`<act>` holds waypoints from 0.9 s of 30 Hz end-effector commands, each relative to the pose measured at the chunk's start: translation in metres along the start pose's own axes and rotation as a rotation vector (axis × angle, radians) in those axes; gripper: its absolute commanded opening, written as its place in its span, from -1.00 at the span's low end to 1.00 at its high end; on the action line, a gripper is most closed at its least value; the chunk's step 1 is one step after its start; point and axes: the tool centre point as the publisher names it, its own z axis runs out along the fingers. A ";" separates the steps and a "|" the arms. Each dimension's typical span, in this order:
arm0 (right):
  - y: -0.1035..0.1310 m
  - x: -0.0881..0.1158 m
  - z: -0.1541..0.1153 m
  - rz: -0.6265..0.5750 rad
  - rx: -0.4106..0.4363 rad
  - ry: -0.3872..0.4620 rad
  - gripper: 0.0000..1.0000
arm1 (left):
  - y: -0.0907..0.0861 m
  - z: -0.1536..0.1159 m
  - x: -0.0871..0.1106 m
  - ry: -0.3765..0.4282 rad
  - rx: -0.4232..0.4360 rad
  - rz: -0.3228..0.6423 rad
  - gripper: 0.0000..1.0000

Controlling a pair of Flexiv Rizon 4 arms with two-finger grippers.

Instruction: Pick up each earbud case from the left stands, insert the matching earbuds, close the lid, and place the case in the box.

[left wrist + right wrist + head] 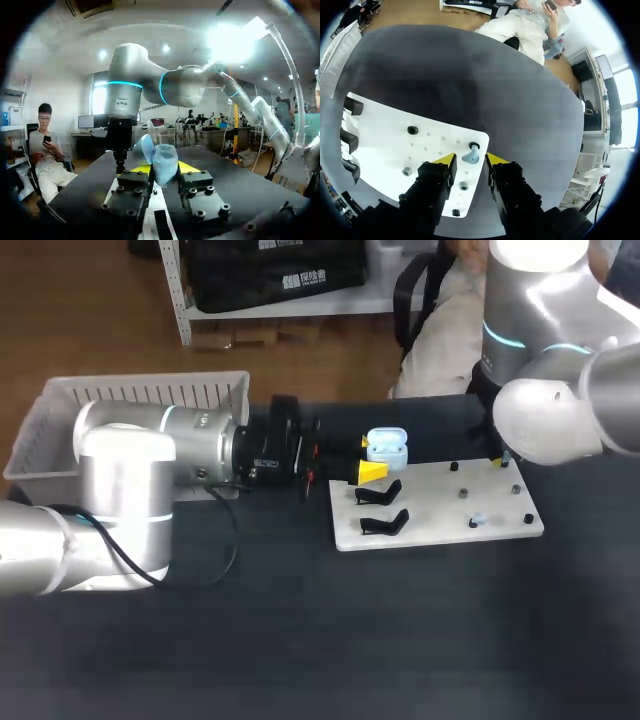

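My left gripper (372, 466) comes in from the left and is shut on a light blue earbud case (387, 447), held above the white board (430, 510) with its lid up. In the left wrist view the case (164, 164) sits upright between the fingers, its lid (145, 148) tilted back. My right gripper (503, 457) is low over the board's far right corner. In the right wrist view this gripper (470, 159) is open, with a pale blue earbud (471, 155) on a peg between the yellow tips, a small gap on each side.
Two black stands (381, 494) (385, 523) stand bare on the board's left part. Small pegs (463, 493) and another pale earbud (479, 521) dot its right part. A white basket (60, 410) sits at the table's far left.
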 end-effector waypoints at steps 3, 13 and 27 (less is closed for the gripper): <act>0.000 -0.002 0.004 -0.005 0.021 0.007 -0.33 | -0.001 0.000 0.001 -0.003 -0.004 0.003 -1.00; -0.001 -0.003 0.005 -0.005 0.026 0.006 -0.47 | -0.001 0.000 0.001 -0.003 -0.004 0.003 -1.00; 0.003 0.001 -0.007 -0.003 0.041 -0.006 -1.00 | -0.001 0.000 0.001 -0.003 -0.004 0.003 -1.00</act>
